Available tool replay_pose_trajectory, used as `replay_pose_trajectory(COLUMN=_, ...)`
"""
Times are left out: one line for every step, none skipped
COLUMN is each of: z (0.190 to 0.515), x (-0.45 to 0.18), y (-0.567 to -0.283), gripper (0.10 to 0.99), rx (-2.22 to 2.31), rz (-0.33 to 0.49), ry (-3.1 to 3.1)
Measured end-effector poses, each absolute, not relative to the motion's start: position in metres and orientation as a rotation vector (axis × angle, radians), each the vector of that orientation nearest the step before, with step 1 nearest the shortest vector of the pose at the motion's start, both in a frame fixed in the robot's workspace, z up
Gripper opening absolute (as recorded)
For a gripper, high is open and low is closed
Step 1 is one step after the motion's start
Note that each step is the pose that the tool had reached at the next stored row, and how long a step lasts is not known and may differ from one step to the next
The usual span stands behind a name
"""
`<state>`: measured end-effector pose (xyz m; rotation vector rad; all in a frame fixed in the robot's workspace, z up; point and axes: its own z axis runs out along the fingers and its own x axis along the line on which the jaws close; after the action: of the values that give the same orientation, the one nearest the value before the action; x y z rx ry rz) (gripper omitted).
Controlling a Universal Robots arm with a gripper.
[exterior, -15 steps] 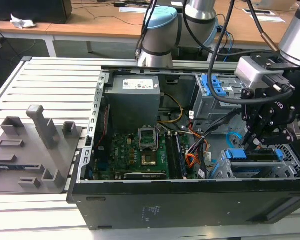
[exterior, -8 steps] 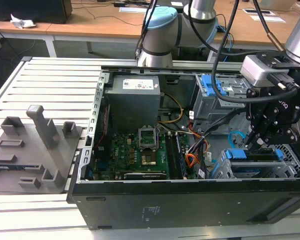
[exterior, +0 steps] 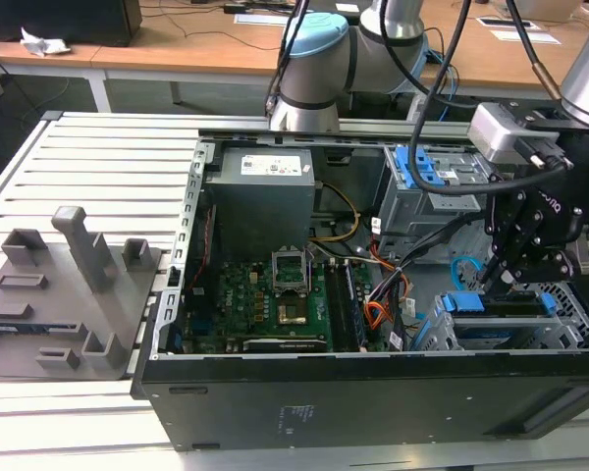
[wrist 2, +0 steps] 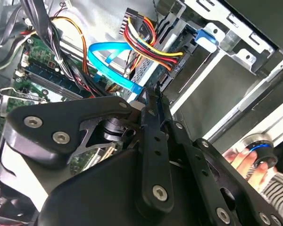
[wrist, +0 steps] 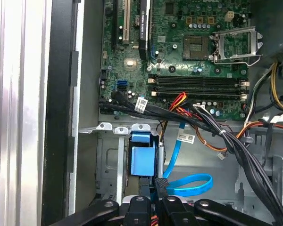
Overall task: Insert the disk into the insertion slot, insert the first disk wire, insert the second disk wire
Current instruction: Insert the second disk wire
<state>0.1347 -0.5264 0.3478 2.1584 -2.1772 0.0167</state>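
Observation:
In the exterior view the disk sits in the insertion slot [exterior: 434,339] at the case's right front corner, and its blue carrier end [exterior: 464,302] shows. My gripper [exterior: 493,280] reaches down right behind that blue end. In the first wrist view the gripper [wrist: 155,182] is just past the blue carrier [wrist: 142,157]. The second disk wire [wrist: 191,184], a light-blue flat cable, curls in a loop and ends at my fingertips. The fingers [wrist 2: 153,106] are pressed together on its end [wrist 2: 134,87]. A red, yellow and black wire bundle with a black plug [wrist 2: 173,66] lies close beside them.
The open case holds a green motherboard [exterior: 275,294], a grey power supply [exterior: 265,191] and a taller bay with a blue latch [exterior: 422,172]. Black cable bundles [wrist: 236,146] cross near the cage. A grey fixture plate [exterior: 69,294] lies on the exterior view's left. A person's hand [wrist 2: 243,159] rests outside the case.

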Motion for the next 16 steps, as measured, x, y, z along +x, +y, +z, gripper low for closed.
replay_pose_trajectory(z=0.348, x=0.135, y=-0.526, gripper=0.161, rx=2.146, rz=0.016, ry=-2.189)
replay_pose_trajectory(z=0.348, x=0.135, y=-0.526, gripper=0.161, rx=2.123, rz=0.015, ry=-2.212)
replay_pose_trajectory(z=0.347, x=0.135, y=-0.526, gripper=0.161, rx=2.100, rz=0.014, ry=-2.233)
replay_pose_trajectory(z=0.347, x=0.135, y=-0.526, gripper=0.161, rx=2.089, rz=0.013, ry=-2.244)
replay_pose_trajectory(z=0.347, x=0.135, y=-0.526, gripper=0.161, rx=2.077, rz=0.012, ry=-2.254)
replay_pose_trajectory(z=0.347, x=0.135, y=-0.526, gripper=0.161, rx=2.076, rz=0.012, ry=-2.256)
replay_pose_trajectory(z=0.347, x=0.135, y=-0.526, gripper=0.161, rx=2.075, rz=0.012, ry=-2.256)
replay_pose_trajectory(z=0.347, x=0.135, y=-0.526, gripper=0.161, rx=2.075, rz=0.012, ry=-2.256)
replay_pose_trajectory(z=0.347, x=0.135, y=-0.526, gripper=0.161, rx=2.075, rz=0.012, ry=-2.256)
replay_pose_trajectory(z=0.347, x=0.135, y=-0.526, gripper=0.161, rx=2.076, rz=0.012, ry=-2.256)
replay_pose_trajectory(z=0.347, x=0.139, y=-0.526, gripper=0.161, rx=2.075, rz=0.012, ry=-2.256)
replay_pose_trajectory(z=0.347, x=0.141, y=-0.526, gripper=0.161, rx=2.075, rz=0.012, ry=-2.256)
replay_pose_trajectory(z=0.347, x=0.143, y=-0.526, gripper=0.161, rx=2.075, rz=0.012, ry=-2.256)
replay_pose_trajectory(z=0.347, x=0.144, y=-0.526, gripper=0.161, rx=2.075, rz=0.012, ry=-2.256)
replay_pose_trajectory(z=0.347, x=0.145, y=-0.526, gripper=0.161, rx=2.075, rz=0.012, ry=-2.256)
replay_pose_trajectory(z=0.347, x=0.147, y=-0.526, gripper=0.161, rx=2.075, rz=0.012, ry=-2.256)
